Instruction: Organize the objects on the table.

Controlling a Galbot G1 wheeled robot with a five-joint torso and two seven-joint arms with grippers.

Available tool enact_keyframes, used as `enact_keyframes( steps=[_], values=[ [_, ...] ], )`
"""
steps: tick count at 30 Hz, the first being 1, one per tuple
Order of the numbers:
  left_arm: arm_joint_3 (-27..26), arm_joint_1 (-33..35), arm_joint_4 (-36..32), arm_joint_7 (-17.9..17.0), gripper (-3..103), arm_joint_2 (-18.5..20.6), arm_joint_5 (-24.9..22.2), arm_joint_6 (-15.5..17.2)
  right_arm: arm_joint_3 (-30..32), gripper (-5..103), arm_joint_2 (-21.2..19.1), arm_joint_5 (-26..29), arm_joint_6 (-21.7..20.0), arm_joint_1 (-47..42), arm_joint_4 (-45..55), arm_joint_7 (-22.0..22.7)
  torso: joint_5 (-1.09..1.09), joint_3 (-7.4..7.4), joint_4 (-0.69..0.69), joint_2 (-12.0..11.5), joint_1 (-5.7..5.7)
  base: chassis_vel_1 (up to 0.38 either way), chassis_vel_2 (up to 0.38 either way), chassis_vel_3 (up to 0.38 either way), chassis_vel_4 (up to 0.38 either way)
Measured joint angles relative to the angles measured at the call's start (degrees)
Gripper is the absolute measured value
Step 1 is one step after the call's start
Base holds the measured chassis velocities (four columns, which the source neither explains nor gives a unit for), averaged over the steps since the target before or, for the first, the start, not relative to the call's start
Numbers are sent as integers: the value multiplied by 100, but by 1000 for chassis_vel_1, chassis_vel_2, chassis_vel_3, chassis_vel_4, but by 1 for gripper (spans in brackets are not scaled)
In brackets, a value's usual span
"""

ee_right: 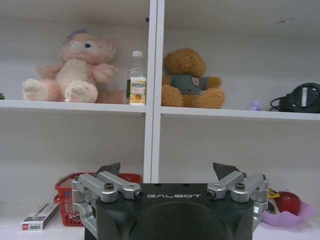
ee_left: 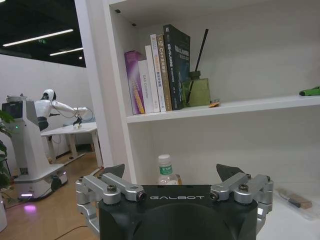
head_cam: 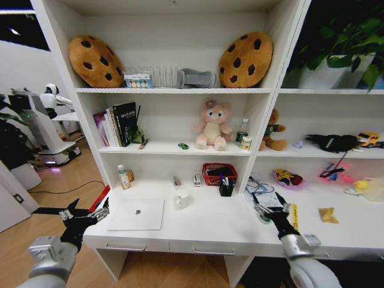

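nothing tidied yet, by the look of it. left gripper (head_cam: pixel 77 217) spread wide and empty, just off the desk (head_cam: pixel 204 231) corner beside the laptop (head_cam: pixel 136 214); right gripper (head_cam: pixel 267 211) likewise wide, empty, well apart from the laptop. farther back from the laptop, pens (head_cam: pixel 226 182) standing in a cup.

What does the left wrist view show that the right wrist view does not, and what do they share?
Left wrist view alone: the left gripper, open and empty, a row of books, a reed diffuser, a green-labelled bottle.

Right wrist view alone: the right gripper, open and empty, a pink plush, a brown teddy bear, a drink bottle, a red basket.

Shared: each looks past its gripper at the white shelving unit.
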Motion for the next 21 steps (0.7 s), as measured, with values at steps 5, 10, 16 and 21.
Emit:
enact_keyframes(
  steps=[5,10,16,21],
  values=[
    [0,0,0,0,100,0,0,0,172,100,76,85,59,-95,-13,-19,0,0,1,0,0,-10,-5,15,12],
    [0,0,0,0,100,0,0,0,227,100,7,209,117,36,-177,-23,-1,1,2,-2,2,-92,-85,104,81],
    [0,0,0,0,100,0,0,0,161,100,-27,211,211,194,-387,-80,0,1,2,-1,1,-191,-183,173,172],
    [0,0,0,0,100,0,0,-1,-73,100,-30,84,347,384,-678,-188,2,1,2,-2,1,-183,-204,185,201]
  ],
)
